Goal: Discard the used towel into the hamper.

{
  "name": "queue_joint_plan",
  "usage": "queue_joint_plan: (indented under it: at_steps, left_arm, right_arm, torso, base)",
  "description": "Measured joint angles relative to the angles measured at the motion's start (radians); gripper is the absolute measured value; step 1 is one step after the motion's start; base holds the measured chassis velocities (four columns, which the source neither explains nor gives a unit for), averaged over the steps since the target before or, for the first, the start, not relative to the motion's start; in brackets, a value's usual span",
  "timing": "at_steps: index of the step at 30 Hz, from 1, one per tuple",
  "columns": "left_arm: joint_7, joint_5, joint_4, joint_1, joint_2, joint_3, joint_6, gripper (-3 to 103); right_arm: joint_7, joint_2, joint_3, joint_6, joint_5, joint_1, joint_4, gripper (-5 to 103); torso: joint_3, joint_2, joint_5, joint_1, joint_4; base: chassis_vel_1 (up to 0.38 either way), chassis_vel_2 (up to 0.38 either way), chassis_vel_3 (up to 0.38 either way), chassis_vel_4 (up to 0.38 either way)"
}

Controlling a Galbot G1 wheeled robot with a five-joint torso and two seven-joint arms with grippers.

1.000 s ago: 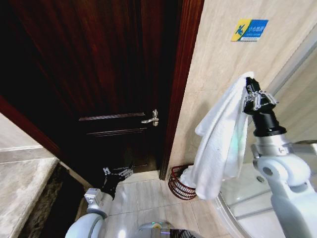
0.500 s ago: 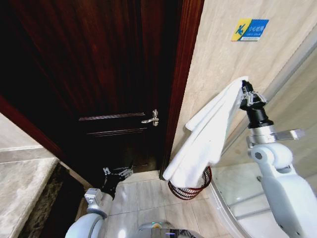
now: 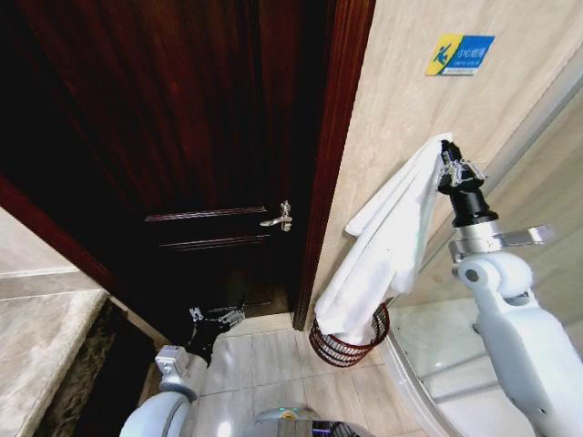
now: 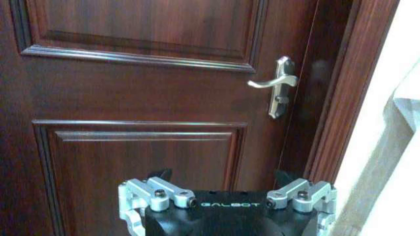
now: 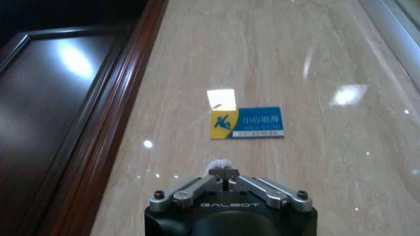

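"GALBOT" on both gripper (image 4: 229, 204) housings

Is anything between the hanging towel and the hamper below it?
Nothing visible. The right gripper holds the towel up by one corner against the tiled wall, and its lower end hangs over the hamper rim, hiding part of the opening. The left gripper rests low by the door, away from the drop path.
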Motion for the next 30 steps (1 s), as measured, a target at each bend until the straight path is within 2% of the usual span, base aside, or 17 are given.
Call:
queue_joint_plan:
  at_steps: [10, 19, 30]
  left_arm:
    - [0.000, 0.000, 0.000, 0.000, 0.000, 0.000, 0.000, 100]
    - [0.000, 0.000, 0.000, 0.000, 0.000, 0.000, 0.000, 100]
    - [0.000, 0.000, 0.000, 0.000, 0.000, 0.000, 0.000, 100]
  right_arm:
    - [0.010, -0.026, -0.030, -0.010, 0.012, 0.102, -0.033, 0]
    - [-0.003, -0.046, -0.033, -0.007, 0.024, 0.132, -0.070, 0]
    - [-0.044, -0.004, -0.007, 0.042, 0.009, -0.056, -0.084, 0]
  torso:
    - [0.000, 0.000, 0.0000, 0.000, 0.0001]
    - [0.000, 0.000, -0.0001, 0.000, 0.0001]
    - [0.000, 0.000, 0.0002, 0.000, -0.0001]
  base:
    - [0.000, 0.000, 0.000, 0.000]
    - [0.000, 0.000, 0.000, 0.000]
    - [0.000, 0.000, 0.000, 0.000]
